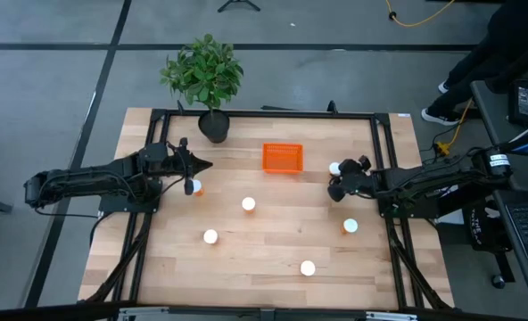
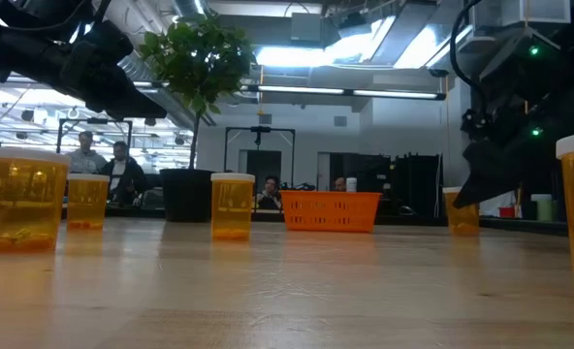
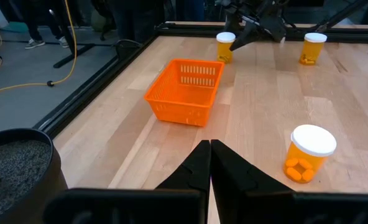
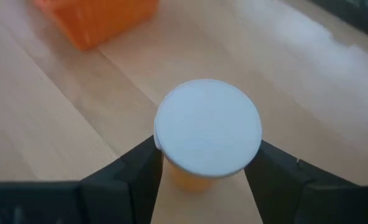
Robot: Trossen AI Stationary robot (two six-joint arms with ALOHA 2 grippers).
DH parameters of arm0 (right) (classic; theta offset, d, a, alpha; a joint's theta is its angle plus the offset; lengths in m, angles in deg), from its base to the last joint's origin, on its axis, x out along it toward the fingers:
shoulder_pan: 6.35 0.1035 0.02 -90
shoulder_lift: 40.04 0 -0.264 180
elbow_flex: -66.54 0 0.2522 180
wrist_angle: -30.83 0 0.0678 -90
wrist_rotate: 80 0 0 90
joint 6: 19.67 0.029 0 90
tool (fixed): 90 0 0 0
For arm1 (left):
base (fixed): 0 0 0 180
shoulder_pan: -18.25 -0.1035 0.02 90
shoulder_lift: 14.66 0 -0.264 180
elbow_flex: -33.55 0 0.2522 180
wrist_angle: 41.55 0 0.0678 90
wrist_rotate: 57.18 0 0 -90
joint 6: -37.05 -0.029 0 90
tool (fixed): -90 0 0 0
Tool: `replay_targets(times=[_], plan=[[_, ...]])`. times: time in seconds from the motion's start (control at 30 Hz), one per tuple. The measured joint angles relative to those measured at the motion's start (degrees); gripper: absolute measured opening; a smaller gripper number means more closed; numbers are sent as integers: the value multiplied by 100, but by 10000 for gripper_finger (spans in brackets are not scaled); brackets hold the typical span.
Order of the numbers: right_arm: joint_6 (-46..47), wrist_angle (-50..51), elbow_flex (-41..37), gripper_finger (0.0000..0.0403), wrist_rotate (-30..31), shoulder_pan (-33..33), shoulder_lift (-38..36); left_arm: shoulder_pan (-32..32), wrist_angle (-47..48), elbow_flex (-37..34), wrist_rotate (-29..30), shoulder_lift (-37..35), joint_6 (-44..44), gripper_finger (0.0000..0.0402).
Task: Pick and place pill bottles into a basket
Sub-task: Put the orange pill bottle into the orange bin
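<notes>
Right hand (image 4: 202, 177): fingers either side of a bottle (image 4: 207, 127) near the desk's (image 1: 264, 285) right edge, close against its body just under the cap; whether they grip yet cannot be told.
Left hand (image 3: 210, 163): pinched shut, empty, waiting beside another bottle (image 1: 193, 186).
Basket (image 1: 282, 157): empty, far middle of desk.
Other bottles: four, loose on the desk.
Risks: a high, shallow hold under the cap could slip on lifting.
</notes>
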Motion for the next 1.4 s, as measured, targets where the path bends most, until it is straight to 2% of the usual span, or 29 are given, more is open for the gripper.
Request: replay_targets(times=[0.3, 0.47, 0.67, 0.9, 1.03, 1.17, 1.4], plan=[[-764, -920, 8, 210, -266, 3, -394, 0, 3, 0, -1, 1, 0, 6], [-1067, -902, 108, 210, -477, 2, -837, -2, 3, 0, -2, 0, 0, 6], [-1478, -892, 292, 210, -1355, 2, -1235, -2, 8, 0, -2, 2, 0, 6], [-1946, -804, 578, 210, -1558, 0, -1403, -2, 8, 0, -4, 0, 2, 6], [-1936, -346, 925, 210, -1984, 0, -1399, 0, 8, 0, -4, 2, 1, 6], [-1948, -54, 1168, 210, -2012, 2, -1399, 0, 5, 0, -3, 0, 1, 6], [-2065, -580, 1176, 210, -1826, 0, -1290, -1, 3, 0, -2, 0, 0, 6]])
